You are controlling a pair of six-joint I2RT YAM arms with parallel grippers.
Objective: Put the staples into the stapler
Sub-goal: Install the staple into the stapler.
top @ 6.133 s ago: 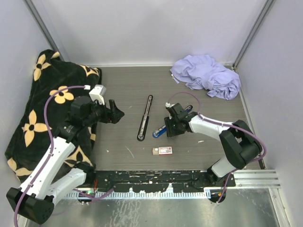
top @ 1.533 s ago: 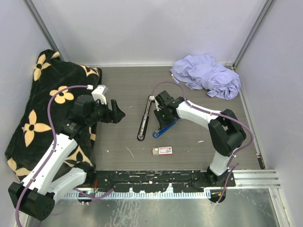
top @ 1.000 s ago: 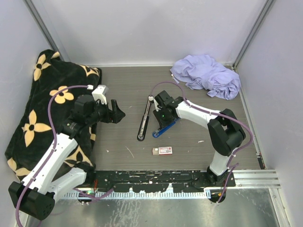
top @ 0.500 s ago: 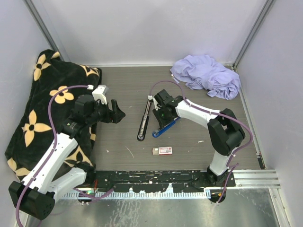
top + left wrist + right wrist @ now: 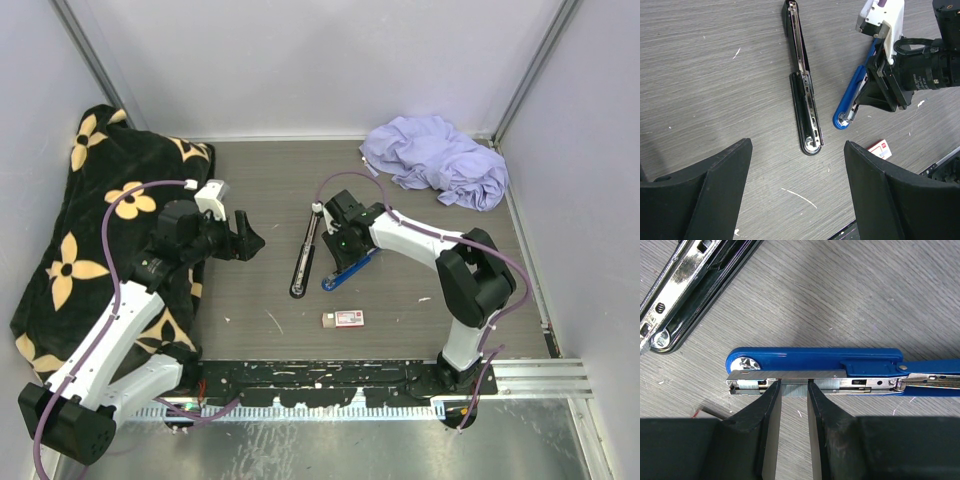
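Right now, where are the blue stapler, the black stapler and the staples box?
blue stapler [image 5: 810,356]: right wrist view, blue arm.
black stapler [image 5: 806,112]: left wrist view, lower half.
staples box [image 5: 345,319]: top view, label.

Blue stapler [image 5: 815,357]: right end runs off right wrist picture's edge. From above, part of it hidden under right arm's wrist. Black stapler [image 5: 695,285]: cut off at top left. Staples [image 5: 345,319]: label print too small to read. Right tool [image 5: 794,386]: whether tips pinch anything, cannot tell.

Blanket [image 5: 100,170]: black w/ yellow flowers, bunched along L side of table, against L wall.
Cloth [image 5: 440,160]: lavender, crumpled, far R corner.
Table [image 5: 260,180]: grey wood-grain, white scuffs.
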